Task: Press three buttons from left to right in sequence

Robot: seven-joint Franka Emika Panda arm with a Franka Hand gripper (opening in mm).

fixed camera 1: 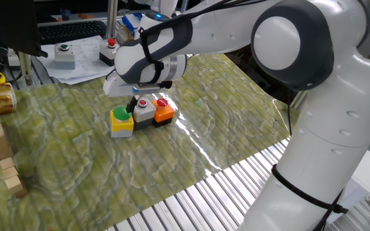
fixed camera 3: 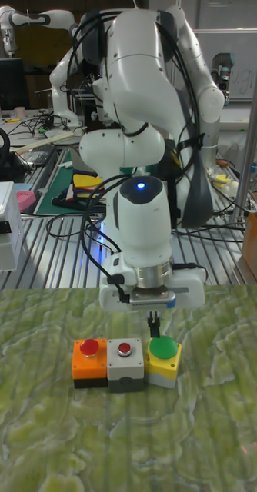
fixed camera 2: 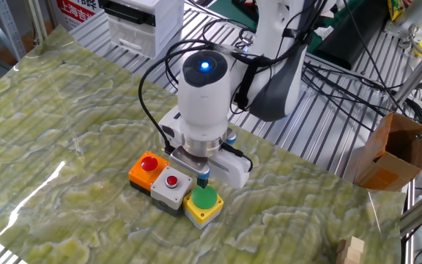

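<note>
We see the three buttons sitting in a touching row on the green marbled desk point(fixed camera 2: 64, 125): a yellow box with a broad green cap point(fixed camera 3: 163, 350), a grey box with a small red cap point(fixed camera 3: 125, 350), and an orange box with a red cap point(fixed camera 3: 89, 348). The fingers point(fixed camera 3: 152, 329) hang straight down just behind the green cap, their tips at its rear edge. They look like one narrow dark stem, and they are pressed together.
</note>
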